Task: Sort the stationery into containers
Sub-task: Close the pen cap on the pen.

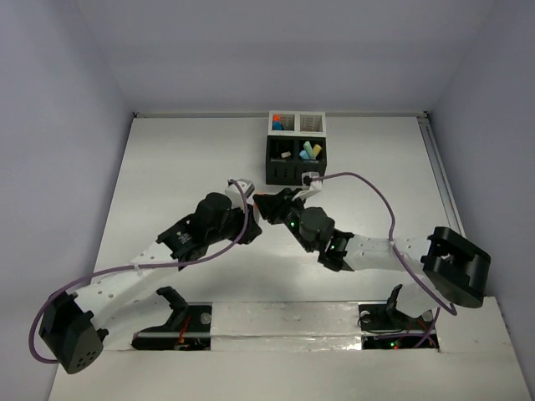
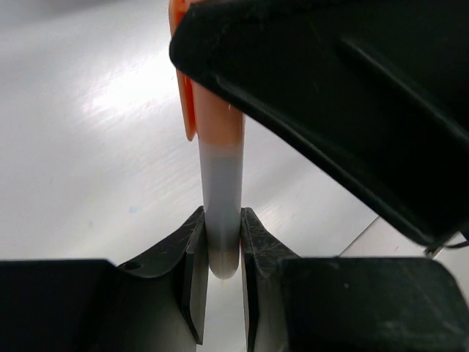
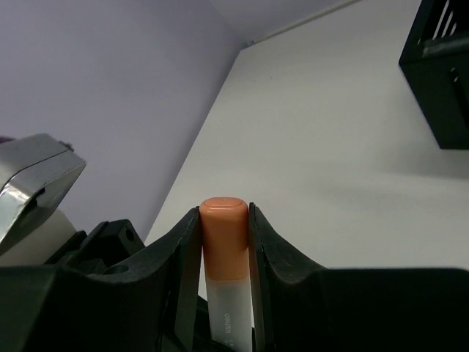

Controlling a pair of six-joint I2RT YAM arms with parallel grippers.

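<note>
Out in the middle of the table (image 1: 184, 167), beyond the arm bases, both tools meet on one pen. The left tool (image 2: 221, 246) is clamped on the rounded pale end of the orange-capped marker (image 2: 218, 158), and the right tool (image 3: 225, 227) is clamped across its orange cap. The marker is held between them, short of the organizer (image 1: 297, 149) at the far edge, where highlighters (image 1: 311, 151) already stand in a black compartment. The risk, as I judge it, is that the right tool grips only the cap. Any pull between the arms could uncap the marker, or the body could drop once the left lets go.
</note>
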